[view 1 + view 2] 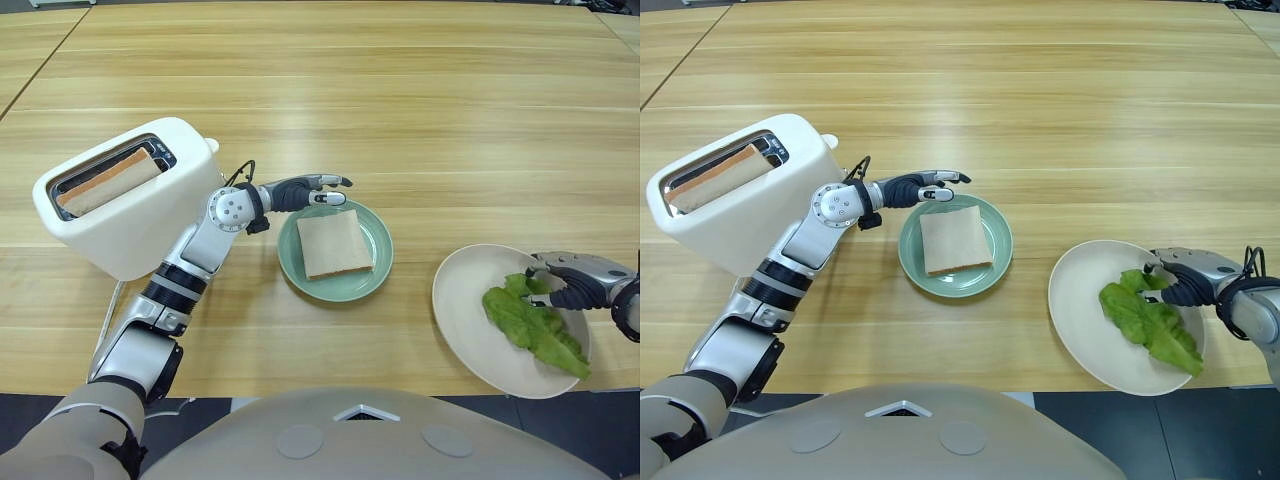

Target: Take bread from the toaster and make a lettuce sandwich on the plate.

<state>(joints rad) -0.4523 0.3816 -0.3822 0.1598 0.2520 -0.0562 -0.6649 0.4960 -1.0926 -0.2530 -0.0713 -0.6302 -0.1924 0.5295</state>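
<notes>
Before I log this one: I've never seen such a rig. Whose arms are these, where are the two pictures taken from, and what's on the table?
Both pictures come from a stereo camera on a humanoid robot's head, looking down at a light wooden table. The arms are the robot's own. On the left stands a white toaster with a tan bread slice in its slot. In the middle, a round green plate carries a square pale bread slice, and the left hand is open beside that plate's far rim. On the right, a round cream plate holds a green lettuce leaf, and the right hand has its fingers open at the leaf's end.
</notes>
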